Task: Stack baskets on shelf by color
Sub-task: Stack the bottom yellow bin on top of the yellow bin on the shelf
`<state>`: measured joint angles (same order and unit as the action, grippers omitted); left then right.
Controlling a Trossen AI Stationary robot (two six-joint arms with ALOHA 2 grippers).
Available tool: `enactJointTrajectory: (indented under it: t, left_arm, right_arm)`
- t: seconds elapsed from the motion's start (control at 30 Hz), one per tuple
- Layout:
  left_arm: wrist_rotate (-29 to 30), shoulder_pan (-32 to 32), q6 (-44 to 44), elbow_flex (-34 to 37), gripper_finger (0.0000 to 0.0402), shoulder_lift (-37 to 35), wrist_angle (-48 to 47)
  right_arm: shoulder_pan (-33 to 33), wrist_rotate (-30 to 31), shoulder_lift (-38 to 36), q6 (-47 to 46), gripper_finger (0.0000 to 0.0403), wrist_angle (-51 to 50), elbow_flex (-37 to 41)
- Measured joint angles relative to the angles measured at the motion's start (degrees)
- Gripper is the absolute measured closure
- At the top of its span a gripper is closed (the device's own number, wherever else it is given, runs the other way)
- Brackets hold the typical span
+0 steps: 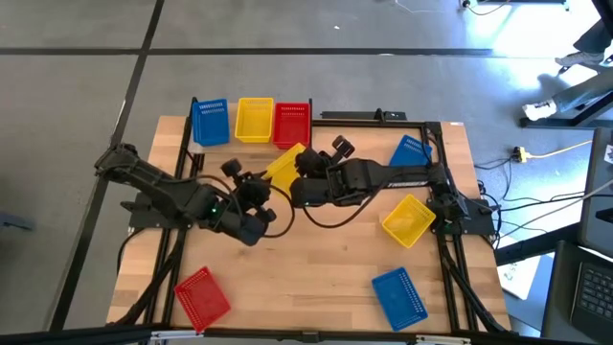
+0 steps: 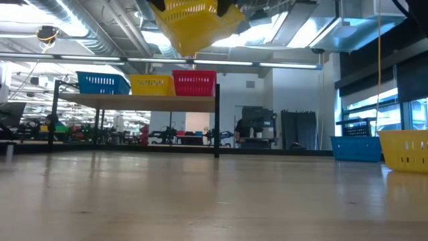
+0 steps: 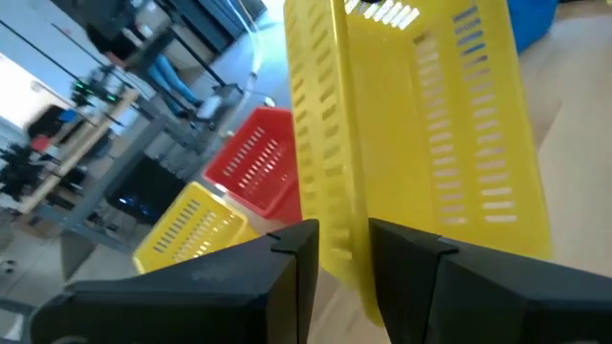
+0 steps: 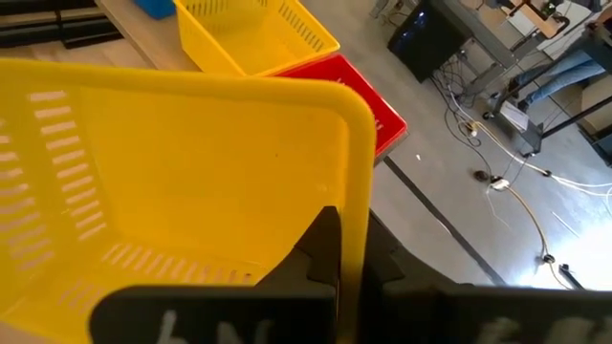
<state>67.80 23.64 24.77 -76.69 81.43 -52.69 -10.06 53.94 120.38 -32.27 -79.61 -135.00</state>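
Baskets on the shelf (image 1: pixel 326 117) so far number three, as I read the high view: a blue basket (image 1: pixel 210 123), a yellow basket (image 1: pixel 254 120) and a red basket (image 1: pixel 292 123) stand side by side in one row along its left part, one per colour. The low view confirms the same order on the raised plank, blue, yellow, red, each a single layer with nothing stacked on it.

A second yellow basket (image 1: pixel 285 165) is in the air just in front of that row. My right gripper (image 1: pixel 308 165) is clamped on its rim; the right wrist view shows the yellow wall pinched between the two dark fingers. My left gripper (image 1: pixel 251 184) sits just beside the same basket with its fingers (image 3: pixel 287 277) spread, one either side of the lower edge in the left wrist view; I cannot tell whether they touch it.

Four baskets remain loose on the table (image 1: pixel 316 278): a tilted blue basket (image 1: pixel 412 149) near the shelf's right post, a third yellow basket (image 1: pixel 409 219) on the right, a blue basket at the near right (image 1: pixel 398 295), and a red basket at the near left (image 1: pixel 202 295). That makes eight in view; a third red one I cannot find.

I judge the task about a third done: base row placed, first stacking move in hand.
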Motion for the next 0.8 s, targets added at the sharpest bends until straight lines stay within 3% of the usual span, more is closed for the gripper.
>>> enactJointTrajectory:
  t: [0.3, 0.5, 0.8]
  left_arm:
    - [-7.0, -2.8, -2.9, 0.0, 0.0331, 0.0, 0.2]
    - [-6.9, -3.1, -2.9, 0.0, 0.0391, 0.0, 0.2]
    - [-9.3, -3.1, -2.8, 0.1, 0.0400, 0.0, -0.2]
  right_arm:
    - [-0.6, 0.0, 0.1, 2.6, 0.0403, 1.7, 0.0]
    - [-0.6, -0.8, 0.1, 2.7, 0.0403, 1.7, 0.0]
    - [1.7, -13.3, 0.1, 2.8, 0.0383, 1.6, 0.0]
